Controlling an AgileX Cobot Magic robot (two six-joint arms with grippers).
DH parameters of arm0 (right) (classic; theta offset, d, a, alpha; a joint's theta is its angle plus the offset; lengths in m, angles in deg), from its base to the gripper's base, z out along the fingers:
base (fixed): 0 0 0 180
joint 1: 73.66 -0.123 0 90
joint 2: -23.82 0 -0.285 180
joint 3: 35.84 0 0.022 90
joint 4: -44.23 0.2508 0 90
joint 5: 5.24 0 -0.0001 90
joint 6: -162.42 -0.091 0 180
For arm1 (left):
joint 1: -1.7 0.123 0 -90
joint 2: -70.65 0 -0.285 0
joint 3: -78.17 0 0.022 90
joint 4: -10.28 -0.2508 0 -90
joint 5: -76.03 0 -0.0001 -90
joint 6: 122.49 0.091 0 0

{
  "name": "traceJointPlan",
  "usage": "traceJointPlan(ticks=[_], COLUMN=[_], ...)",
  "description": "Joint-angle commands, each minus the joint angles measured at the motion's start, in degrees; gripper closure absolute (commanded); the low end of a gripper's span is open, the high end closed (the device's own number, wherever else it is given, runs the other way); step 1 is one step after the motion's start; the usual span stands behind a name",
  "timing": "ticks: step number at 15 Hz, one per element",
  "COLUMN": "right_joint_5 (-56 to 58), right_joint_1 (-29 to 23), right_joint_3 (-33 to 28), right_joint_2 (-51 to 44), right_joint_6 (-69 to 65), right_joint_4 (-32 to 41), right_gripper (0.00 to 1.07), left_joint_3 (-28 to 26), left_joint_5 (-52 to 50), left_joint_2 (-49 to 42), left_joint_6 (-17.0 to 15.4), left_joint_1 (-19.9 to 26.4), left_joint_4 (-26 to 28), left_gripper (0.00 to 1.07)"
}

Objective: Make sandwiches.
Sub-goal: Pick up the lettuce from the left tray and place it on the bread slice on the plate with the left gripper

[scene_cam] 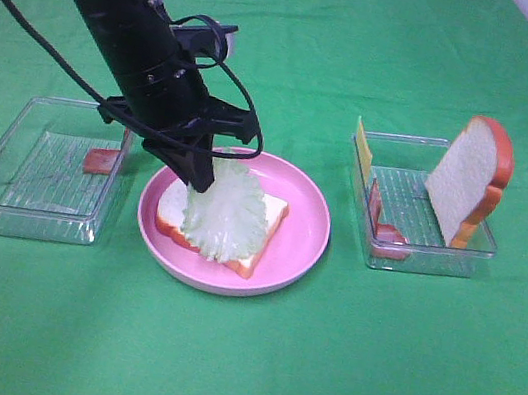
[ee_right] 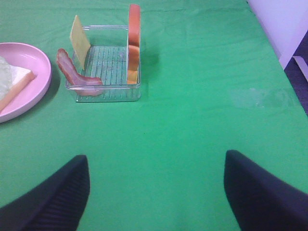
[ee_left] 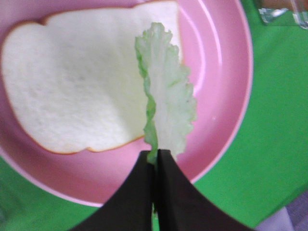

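Observation:
A white bread slice (scene_cam: 265, 220) with orange-brown crust lies flat on the round pink plate (scene_cam: 303, 235). My left gripper (scene_cam: 198, 178) is shut on a pale green lettuce leaf (scene_cam: 226, 213) and holds it over the slice; the leaf's lower end hangs down to the bread. In the left wrist view the gripper (ee_left: 156, 156) pinches the leaf (ee_left: 168, 106) on edge above the bread (ee_left: 77, 86). A second bread slice (scene_cam: 468, 179) stands in the right tray (scene_cam: 407, 252), with a yellow cheese square (scene_cam: 362, 145) and a bacon strip (scene_cam: 381, 225). My right gripper (ee_right: 156, 187) is open and empty over the green cloth.
A clear tray (scene_cam: 41, 165) at the left holds one bacon piece (scene_cam: 103, 160). Green cloth (scene_cam: 336, 372) covers the table. In the right wrist view the right tray (ee_right: 108, 72) stands beyond the gripper, with the plate (ee_right: 29, 82) at its side.

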Motion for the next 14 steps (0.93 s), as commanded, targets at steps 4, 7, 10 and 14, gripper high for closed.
traceJointPlan(ticks=[4, 7, 10, 14], right_joint_5=[-0.5, -0.5, -0.5, -0.5], right_joint_1=[0.2, 0.2, 0.2, 0.2], right_joint_3=[-0.1, -0.1, -0.1, -0.1], right_joint_2=[-0.7, -0.7, -0.7, -0.7], right_joint_6=[0.5, 0.5, 0.5, 0.5], right_joint_4=[-0.1, -0.1, -0.1, -0.1], right_gripper=[0.34, 0.34, 0.34, 0.34], left_joint_3=[0.2, 0.2, 0.1, -3.8], left_joint_5=[-5.5, -4.8, -4.6, -3.7], left_joint_2=[0.9, 1.0, 0.4, -3.3], left_joint_6=[-4.6, -4.6, -5.1, -6.1], left_joint_1=[-0.1, -0.1, -0.1, 0.0], left_joint_4=[-3.6, -3.4, -3.4, -5.9], left_gripper=[1.07, 0.83, 0.34, 0.29])
